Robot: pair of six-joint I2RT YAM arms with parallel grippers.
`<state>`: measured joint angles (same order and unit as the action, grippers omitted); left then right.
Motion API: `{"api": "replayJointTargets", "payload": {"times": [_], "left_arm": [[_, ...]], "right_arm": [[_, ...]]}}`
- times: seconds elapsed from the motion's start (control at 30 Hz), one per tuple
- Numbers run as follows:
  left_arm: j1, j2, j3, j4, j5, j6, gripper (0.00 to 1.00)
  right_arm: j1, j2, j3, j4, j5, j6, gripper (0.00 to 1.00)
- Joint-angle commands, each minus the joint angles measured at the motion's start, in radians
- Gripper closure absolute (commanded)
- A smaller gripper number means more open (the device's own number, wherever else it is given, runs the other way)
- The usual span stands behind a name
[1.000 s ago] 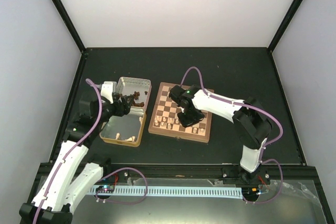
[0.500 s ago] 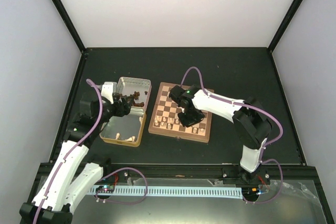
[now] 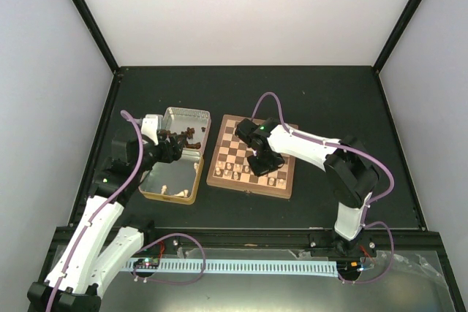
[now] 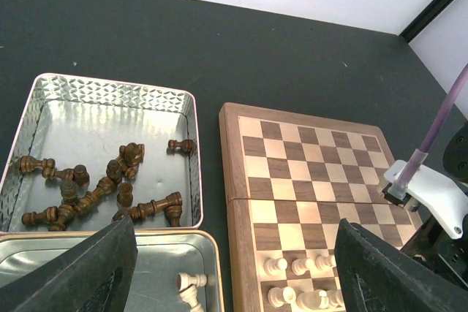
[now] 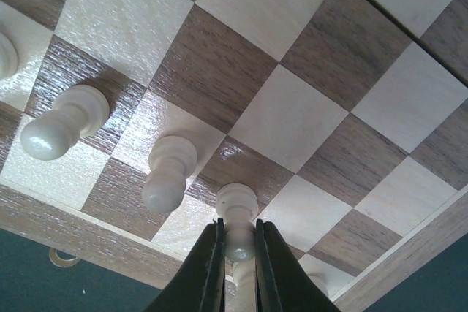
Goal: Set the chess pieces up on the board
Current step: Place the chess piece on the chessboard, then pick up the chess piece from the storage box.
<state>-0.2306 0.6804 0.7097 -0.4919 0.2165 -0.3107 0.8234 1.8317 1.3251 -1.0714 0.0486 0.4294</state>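
Note:
The board (image 3: 252,156) lies right of centre, with several cream chess pieces (image 3: 241,172) standing along its near rows. My right gripper (image 3: 261,166) is low over those rows. In the right wrist view its jaws (image 5: 239,235) are shut on the head of a cream pawn (image 5: 237,206) whose base rests on a board square. Two more cream pawns (image 5: 167,173) stand just left of it. My left gripper (image 3: 175,147) hovers open over the tins, its fingers (image 4: 80,275) wide apart with nothing between them. Dark chess pieces (image 4: 110,188) lie in the far tin.
Two metal tin halves sit left of the board: the far tin (image 3: 184,116) holds the dark pieces, and the near tin (image 3: 172,196) holds a few cream pieces (image 4: 191,286). A narrow strip of black table separates the tins from the board (image 4: 322,180).

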Motion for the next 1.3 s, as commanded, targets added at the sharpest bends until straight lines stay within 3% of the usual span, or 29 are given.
{"api": "replayJointTargets", "payload": {"times": [0.0,0.23,0.63,0.83,0.97,1.17,1.27], "left_arm": [[-0.006,-0.012,-0.002,0.027,0.004,-0.007,0.24],[-0.006,-0.011,-0.005,0.027,0.004,-0.010,0.24],[-0.006,-0.003,-0.038,0.020,-0.012,-0.060,0.24],[-0.006,0.017,-0.115,-0.006,-0.015,-0.189,0.25],[-0.006,0.042,-0.190,0.005,-0.003,-0.273,0.34],[-0.004,0.122,-0.267,0.123,0.021,-0.348,0.58],[-0.005,0.182,-0.265,0.171,0.064,-0.353,0.62]], "right_arm": [[-0.006,-0.004,0.002,0.035,0.041,0.018,0.90],[-0.005,-0.011,-0.014,0.061,0.046,0.024,0.89],[-0.005,-0.076,-0.006,0.033,0.073,0.054,0.73],[-0.004,-0.223,-0.019,0.099,0.209,0.151,0.69],[-0.005,-0.293,-0.023,0.131,0.262,0.179,0.68],[-0.004,-0.315,-0.023,0.138,0.260,0.188,0.68],[-0.004,-0.316,-0.026,0.133,0.246,0.195,0.68]]}}
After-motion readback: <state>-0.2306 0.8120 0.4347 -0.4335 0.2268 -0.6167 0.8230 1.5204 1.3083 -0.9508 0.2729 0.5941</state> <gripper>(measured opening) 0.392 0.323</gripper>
